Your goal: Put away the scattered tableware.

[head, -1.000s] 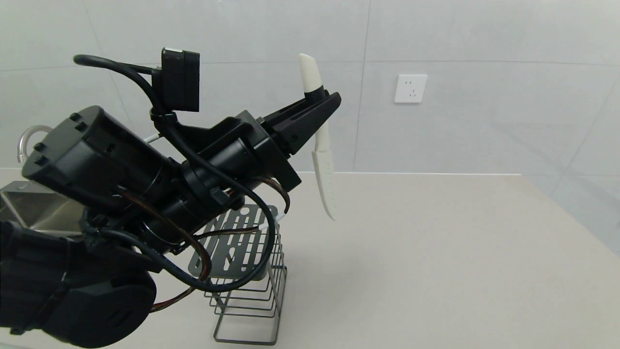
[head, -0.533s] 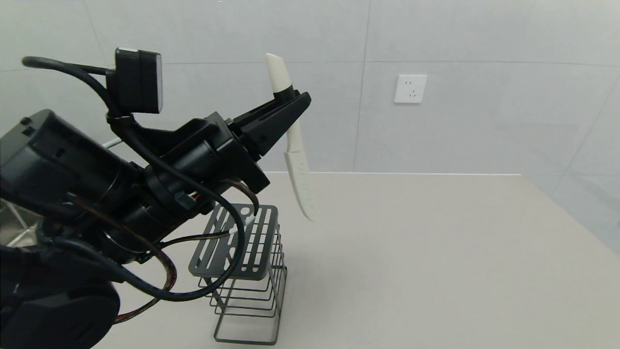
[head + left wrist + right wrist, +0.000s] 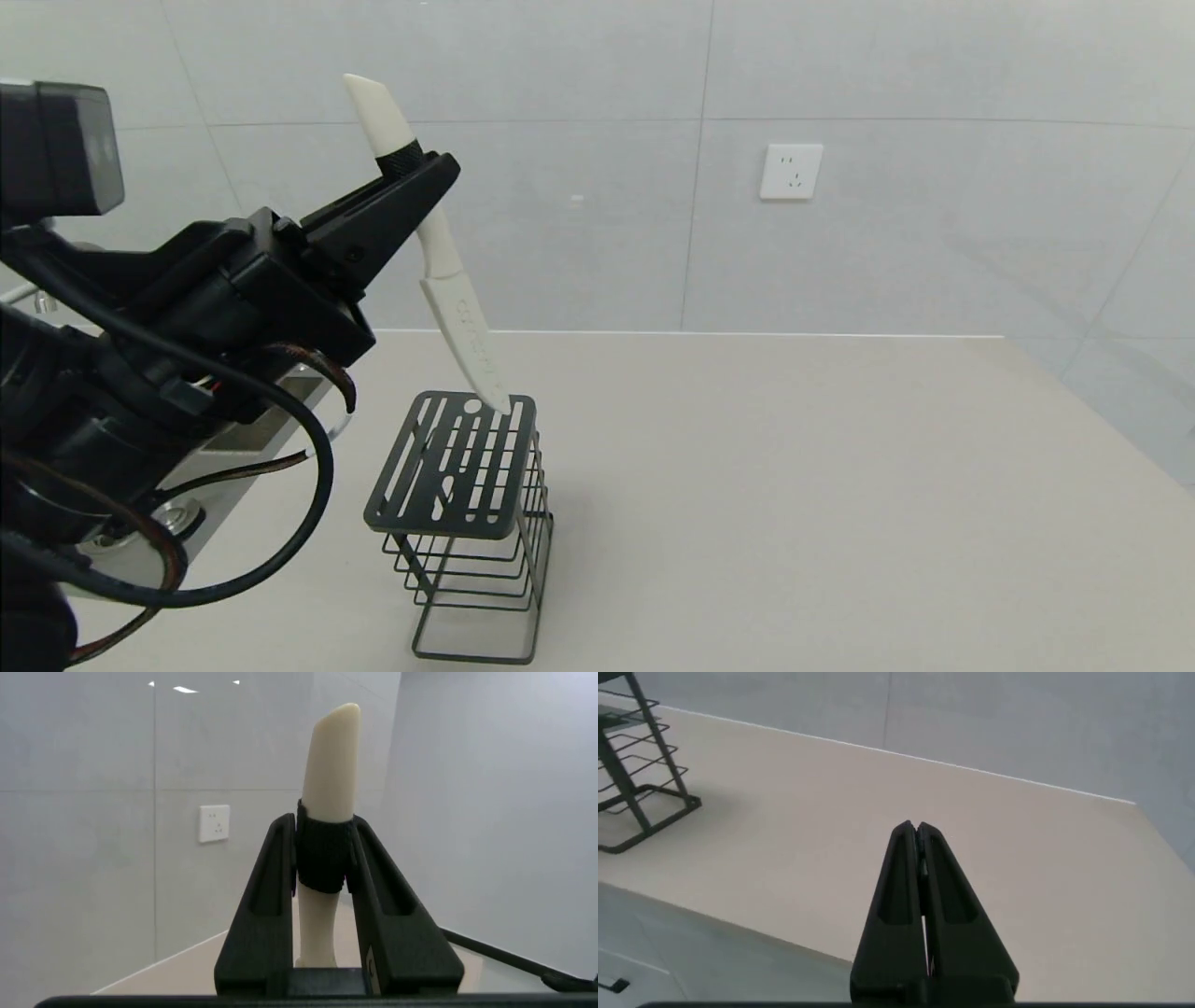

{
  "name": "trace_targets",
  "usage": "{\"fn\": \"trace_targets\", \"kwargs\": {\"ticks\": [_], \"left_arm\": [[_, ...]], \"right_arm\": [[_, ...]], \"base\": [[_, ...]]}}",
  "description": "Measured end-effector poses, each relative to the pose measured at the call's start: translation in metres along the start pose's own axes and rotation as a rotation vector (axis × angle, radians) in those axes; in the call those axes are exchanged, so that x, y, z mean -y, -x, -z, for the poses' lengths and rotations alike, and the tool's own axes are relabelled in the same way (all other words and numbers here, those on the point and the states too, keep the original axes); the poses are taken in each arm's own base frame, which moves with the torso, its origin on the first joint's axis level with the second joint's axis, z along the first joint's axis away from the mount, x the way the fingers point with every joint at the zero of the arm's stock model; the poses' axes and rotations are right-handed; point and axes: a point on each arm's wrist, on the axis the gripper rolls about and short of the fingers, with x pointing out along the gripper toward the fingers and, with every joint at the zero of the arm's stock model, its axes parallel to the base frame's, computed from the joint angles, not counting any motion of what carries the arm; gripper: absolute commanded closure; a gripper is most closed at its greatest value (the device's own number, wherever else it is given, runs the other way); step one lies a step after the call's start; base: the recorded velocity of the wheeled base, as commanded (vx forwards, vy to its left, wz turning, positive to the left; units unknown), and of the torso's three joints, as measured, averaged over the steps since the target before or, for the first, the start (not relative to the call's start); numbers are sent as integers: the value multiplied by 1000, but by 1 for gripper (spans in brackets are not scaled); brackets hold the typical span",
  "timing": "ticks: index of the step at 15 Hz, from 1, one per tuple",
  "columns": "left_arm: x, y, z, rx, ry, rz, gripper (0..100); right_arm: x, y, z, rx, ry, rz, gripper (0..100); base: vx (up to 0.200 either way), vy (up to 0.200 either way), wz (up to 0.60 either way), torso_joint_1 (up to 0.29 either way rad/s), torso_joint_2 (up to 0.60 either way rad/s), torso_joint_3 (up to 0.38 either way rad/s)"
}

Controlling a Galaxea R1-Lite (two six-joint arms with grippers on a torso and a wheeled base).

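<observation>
Here, the left gripper (image 3: 411, 173) is clamped on the handle of a white knife (image 3: 457, 317), high above a pale kitchen counter (image 3: 794, 485). Its two black fingers press in from either side on a dark ribbed band around the handle. In the left wrist view, the gripper (image 3: 324, 845) has the rounded butt of the knife (image 3: 334, 756) standing up clear of its fingertips.

In the head view the knife hangs tilted, butt uppermost and leaning toward the robot's left, blade slanting down and to the right. The tip comes down at the far edge of the slotted top plate of a dark wire knife rack (image 3: 457, 467), near the plate's far right corner. Whether the tip touches the plate or has entered a slot cannot be told. The rest of the blade is in the open air above the rack.

The right gripper (image 3: 917, 835) is apart from all this, its fingers pressed together with nothing between them, over the near part of the counter. The rack (image 3: 635, 775) stands well off to one side of it.

The rack stands upright on the counter. A steel sink (image 3: 245, 446) is set into the counter on the robot's left, partly hidden behind the left arm. Behind the counter rises a wall of large grey tiles carrying a white power outlet (image 3: 791, 171).
</observation>
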Motion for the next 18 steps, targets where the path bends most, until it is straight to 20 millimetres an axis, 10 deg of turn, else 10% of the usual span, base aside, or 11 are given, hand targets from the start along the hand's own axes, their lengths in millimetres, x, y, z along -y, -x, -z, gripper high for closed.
{"fn": "trace_targets", "kwargs": {"ticks": [10, 18], "left_arm": [[-4, 21, 13, -160, -135, -59, 100], [28, -18, -19, -216, -231, 67, 100]], "right_arm": [[3, 0, 5, -41, -63, 139, 100], [3, 0, 5, -41, -62, 140, 100]], "base": [[0, 0, 0, 0, 0, 0], [0, 0, 0, 0, 0, 0]]}}
